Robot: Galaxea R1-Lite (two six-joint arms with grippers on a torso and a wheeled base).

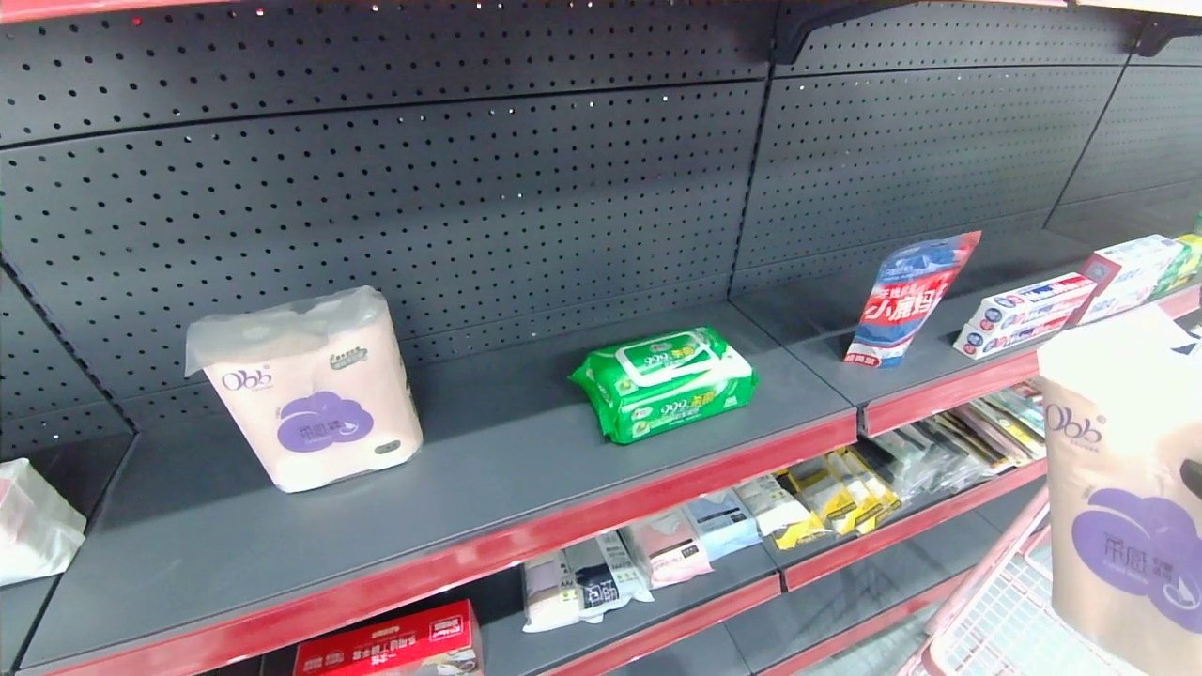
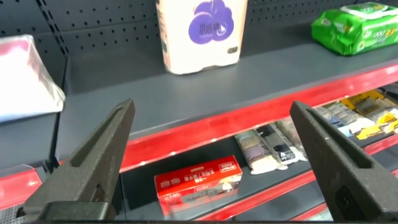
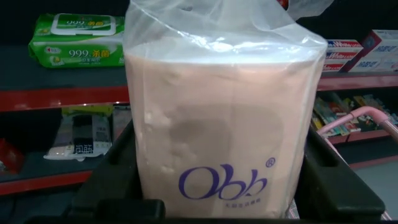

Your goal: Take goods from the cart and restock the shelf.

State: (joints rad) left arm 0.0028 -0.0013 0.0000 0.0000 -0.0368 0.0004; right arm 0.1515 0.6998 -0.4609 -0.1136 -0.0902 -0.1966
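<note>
A pink toilet paper pack (image 1: 1122,479) with a purple cloud label hangs at the right, above the pink cart (image 1: 986,615). My right gripper (image 3: 217,134) is shut on this pack (image 3: 217,118), one dark finger (image 3: 106,180) on each side of it. A matching toilet paper pack (image 1: 310,390) stands upright on the left of the grey shelf (image 1: 507,469). My left gripper (image 2: 211,155) is open with nothing between its fingers (image 2: 93,168). It sits in front of the shelf's red edge (image 2: 205,124), below that standing pack (image 2: 199,34).
A green wipes pack (image 1: 662,380) lies mid-shelf. Further right are a red and blue pouch (image 1: 906,300) and toothpaste boxes (image 1: 1024,314). A white bag (image 1: 33,526) sits at the far left. Lower shelves hold a red box (image 1: 394,643) and several small packets (image 1: 657,549).
</note>
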